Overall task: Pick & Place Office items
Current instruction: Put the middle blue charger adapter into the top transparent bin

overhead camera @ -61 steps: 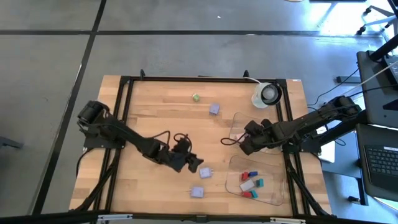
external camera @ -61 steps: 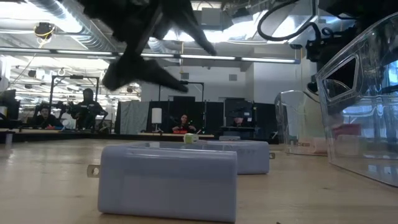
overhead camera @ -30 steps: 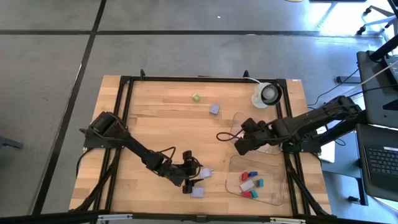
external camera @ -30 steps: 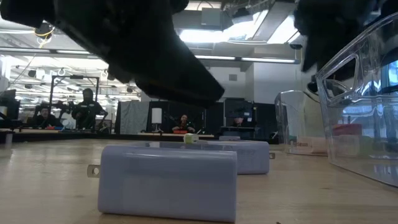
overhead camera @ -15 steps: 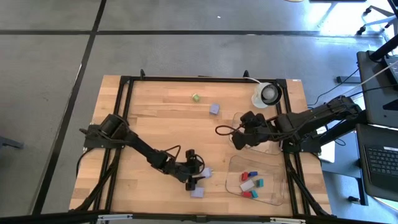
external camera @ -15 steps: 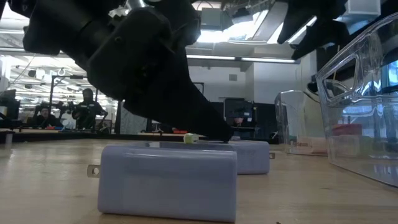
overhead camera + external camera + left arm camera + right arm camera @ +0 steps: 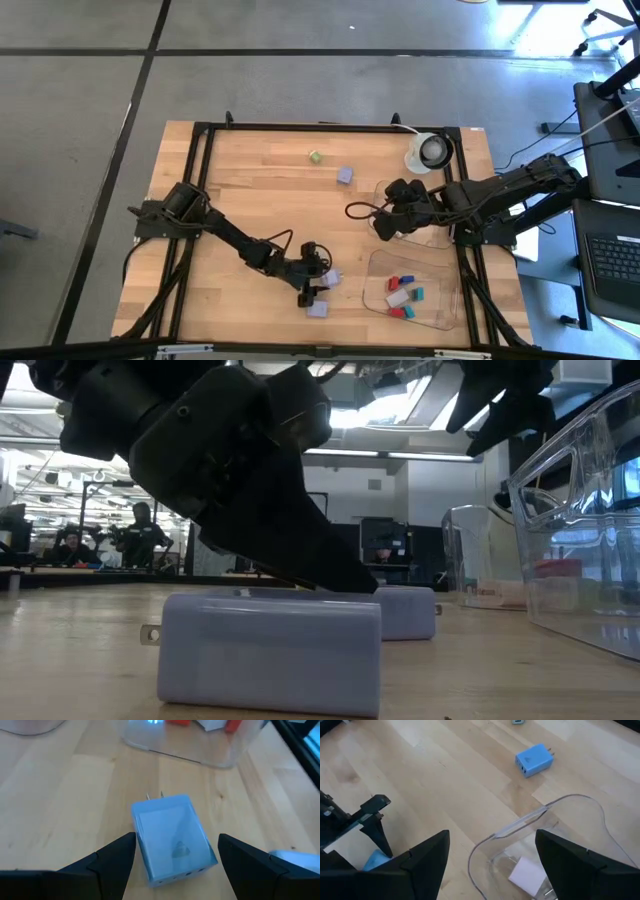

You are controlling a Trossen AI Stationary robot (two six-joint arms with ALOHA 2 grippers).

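Note:
Two lavender plug-shaped blocks lie flat on the table near its front edge. My left gripper (image 7: 318, 283) is open and low, with its fingers on either side of the farther block (image 7: 172, 837) and clear of it. That block's prongs point at the near tray. The nearer block (image 7: 270, 650) lies just beside it. My right gripper (image 7: 384, 227) hangs open above the far clear tray (image 7: 555, 807), holding nothing. Another lavender block (image 7: 345, 175) and a tiny green piece (image 7: 315, 157) lie toward the far edge.
The near clear tray (image 7: 440, 310) at the front right holds red, teal and white pieces. A white piece (image 7: 527, 872) lies in the far tray. A white lamp stands at the back right. Bare wood stretches across the table's left and middle.
My left gripper has come down toward the table's near edge and now stands around the farther lavender block, still open. My right gripper has risen and turned a little over the far tray, also open. No block has moved.

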